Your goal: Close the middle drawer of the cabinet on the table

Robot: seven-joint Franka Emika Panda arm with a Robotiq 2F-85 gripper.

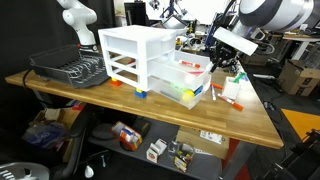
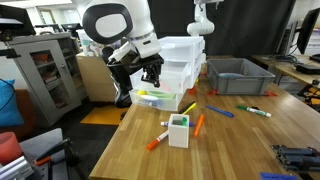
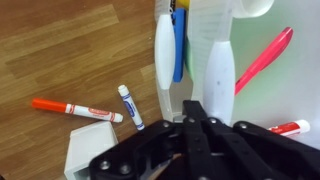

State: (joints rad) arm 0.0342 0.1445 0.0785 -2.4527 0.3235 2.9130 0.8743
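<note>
The white three-tier cabinet (image 1: 133, 52) stands on the wooden table (image 1: 250, 120) and shows in both exterior views (image 2: 190, 52). Its middle drawer (image 1: 192, 68) is pulled out, with something orange-red inside. The bottom drawer (image 1: 177, 90) is pulled out too and holds a green item. My gripper (image 1: 222, 60) hangs at the front of the open drawers (image 2: 150, 76). In the wrist view its fingers (image 3: 195, 108) are shut together and empty, right over the translucent drawer (image 3: 215, 60), which holds a pink and a red marker.
A black wire dish rack (image 1: 70, 68) stands beside the cabinet. A small white box (image 2: 179, 130) and loose markers (image 2: 158, 142) lie on the table near the drawers. An orange marker (image 3: 75, 108) lies below the gripper.
</note>
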